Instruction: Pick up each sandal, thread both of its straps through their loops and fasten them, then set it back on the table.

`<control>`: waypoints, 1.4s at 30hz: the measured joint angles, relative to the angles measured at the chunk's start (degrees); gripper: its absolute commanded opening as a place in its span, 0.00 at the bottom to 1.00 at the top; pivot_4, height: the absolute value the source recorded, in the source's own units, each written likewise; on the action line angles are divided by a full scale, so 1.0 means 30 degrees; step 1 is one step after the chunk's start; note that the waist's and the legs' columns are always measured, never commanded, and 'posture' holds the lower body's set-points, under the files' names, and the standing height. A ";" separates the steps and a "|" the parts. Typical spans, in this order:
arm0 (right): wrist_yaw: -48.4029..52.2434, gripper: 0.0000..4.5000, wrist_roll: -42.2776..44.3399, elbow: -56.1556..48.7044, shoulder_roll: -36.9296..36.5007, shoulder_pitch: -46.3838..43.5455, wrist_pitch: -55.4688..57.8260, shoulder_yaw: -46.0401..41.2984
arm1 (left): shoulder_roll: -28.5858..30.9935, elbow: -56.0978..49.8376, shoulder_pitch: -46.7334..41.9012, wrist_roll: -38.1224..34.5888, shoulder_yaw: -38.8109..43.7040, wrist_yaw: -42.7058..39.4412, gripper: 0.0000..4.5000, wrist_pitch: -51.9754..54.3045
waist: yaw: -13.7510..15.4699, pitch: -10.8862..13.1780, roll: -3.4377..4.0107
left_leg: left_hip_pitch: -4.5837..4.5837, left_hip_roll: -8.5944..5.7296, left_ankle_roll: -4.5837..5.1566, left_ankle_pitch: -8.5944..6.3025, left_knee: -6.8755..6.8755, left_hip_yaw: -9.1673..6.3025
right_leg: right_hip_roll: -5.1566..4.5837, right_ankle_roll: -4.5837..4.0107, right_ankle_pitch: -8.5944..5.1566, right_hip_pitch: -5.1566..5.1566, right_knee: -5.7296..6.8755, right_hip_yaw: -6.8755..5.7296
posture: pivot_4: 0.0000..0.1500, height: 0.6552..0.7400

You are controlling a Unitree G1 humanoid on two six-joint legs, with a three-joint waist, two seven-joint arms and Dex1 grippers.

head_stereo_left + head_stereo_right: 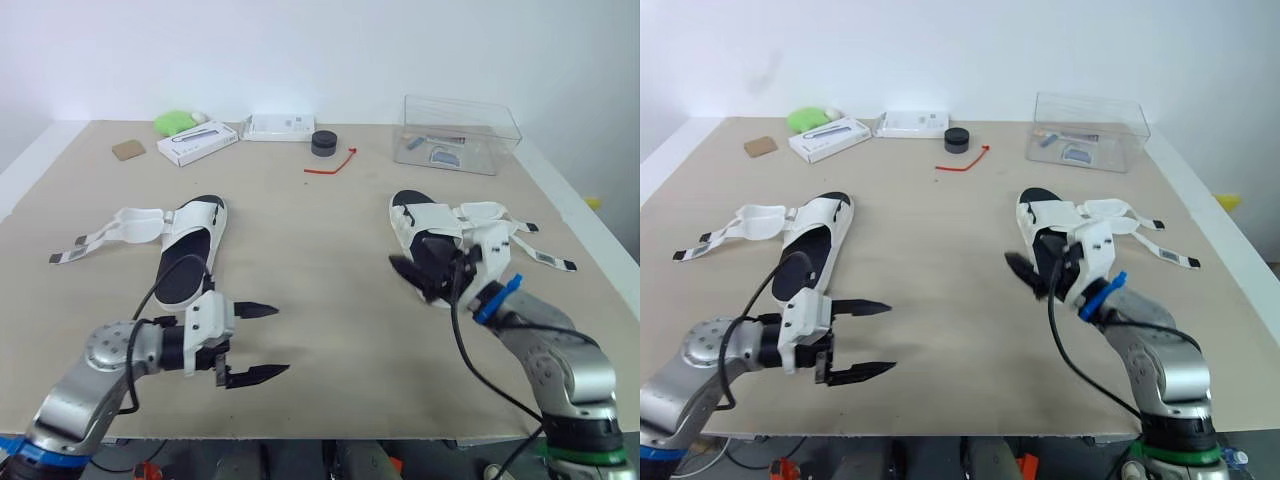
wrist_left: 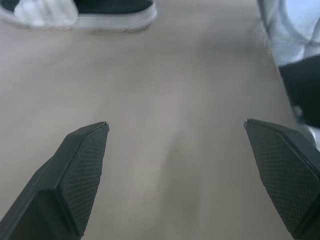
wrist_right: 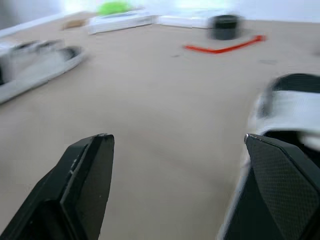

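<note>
The left sandal (image 1: 188, 255), white with a black insole, lies flat on the table (image 1: 320, 240) with its unfastened straps (image 1: 110, 232) spread out to the left. The right sandal (image 1: 432, 222) lies to the right, and its loose straps (image 1: 515, 235) reach out to the right. My left gripper (image 1: 268, 340) is open and empty, low over bare table, right of the left sandal's heel. My right gripper (image 1: 425, 270) is open, hovering at the right sandal's heel end. In the right wrist view one finger (image 3: 280, 180) overlaps that sandal (image 3: 295, 102), and I cannot tell whether they touch.
Along the far edge are a clear plastic box (image 1: 460, 135), a black puck (image 1: 324, 143), a red strip (image 1: 335, 163), two white boxes (image 1: 197, 142) (image 1: 278, 127), a green object (image 1: 175, 122) and a brown pad (image 1: 128, 150). Bare tabletop separates the two sandals.
</note>
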 measured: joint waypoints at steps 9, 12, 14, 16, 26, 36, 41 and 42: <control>-0.2483 1.00 -0.2229 0.2409 0.0784 -0.1797 0.1208 0.0565 | -0.0771 -0.0319 -0.0934 -0.0294 -0.0628 0.1081 0.99 0.1298 | -0.0029 0.0000 0.0006 | -0.0018 -0.0006 0.0031 -0.0023 -0.0004 0.0012 | -0.0006 0.0007 -0.0013 -0.0015 -0.0006 0.0020 | 1.00 1.00; -0.2707 1.00 -0.2246 0.2471 0.1031 -0.2331 0.1545 0.0544 | -0.0780 -0.0679 -0.0943 -0.0404 -0.0620 0.1410 0.99 0.1528 | -0.0040 0.0000 0.0006 | -0.0011 -0.0005 0.0031 -0.0022 -0.0002 0.0013 | -0.0003 0.0016 -0.0011 -0.0012 -0.0006 0.0021 | 1.00 1.00; -0.2769 1.00 -0.2216 0.2470 0.1282 -0.2480 0.1693 0.0532 | -0.0780 -0.1072 -0.0825 -0.0601 -0.0584 0.1607 0.99 0.1549 | -0.0029 -0.0001 0.0007 | -0.0006 -0.0003 0.0031 -0.0021 -0.0002 0.0008 | -0.0002 0.0016 -0.0011 -0.0008 -0.0004 0.0017 | 1.00 1.00; -0.2747 1.00 -0.2212 0.2485 0.1514 -0.2485 0.1712 0.0547 | -0.0780 -0.1225 -0.0704 -0.0751 -0.0582 0.1660 0.99 0.1561 | -0.0032 -0.0001 0.0008 | -0.0006 -0.0003 0.0032 -0.0021 -0.0002 0.0009 | 0.0002 0.0015 -0.0010 -0.0010 -0.0004 0.0020 | 1.00 1.00; -0.2969 1.00 -0.3927 0.6243 0.2414 -0.3655 -0.0477 0.0694 | -0.1309 -0.1269 -0.1018 -0.0718 -0.0301 0.2826 0.99 0.1335 | -0.0032 -0.0001 0.0009 | -0.0008 -0.0008 0.0031 -0.0020 0.0005 0.0016 | -0.0005 0.0021 -0.0001 -0.0008 -0.0006 0.0022 | 1.00 1.00; -0.3109 0.48 -0.5296 0.8106 0.2939 -0.4649 -0.2316 0.0827 | -0.2146 -0.0620 -0.1470 0.0114 -0.0083 0.5014 1.00 0.1922 | -0.0072 -0.0001 0.0010 | -0.0006 0.0002 0.0031 -0.0021 -0.0002 0.0029 | 0.0003 0.0009 0.0004 -0.0013 -0.0005 0.0036 | 1.00 1.00; -0.2788 0.01 -0.5542 0.8109 0.3061 -0.4652 -0.2747 0.1193 | -0.2152 -0.0624 -0.1459 0.0207 -0.0158 0.5078 1.00 0.1964 | -0.0068 -0.0002 0.0010 | -0.0007 -0.0003 0.0030 -0.0020 -0.0001 0.0030 | -0.0007 0.0011 0.0005 -0.0013 -0.0005 0.0033 | 1.00 1.00; -0.2705 0.01 -0.5565 0.8116 0.3060 -0.4652 -0.2792 0.1228 | -0.2151 -0.0624 -0.1458 0.0207 -0.0173 0.5093 1.00 0.1980 | -0.0070 -0.0002 0.0010 | -0.0007 -0.0002 0.0031 -0.0021 -0.0001 0.0032 | -0.0007 0.0011 0.0005 -0.0013 -0.0006 0.0035 | 1.00 1.00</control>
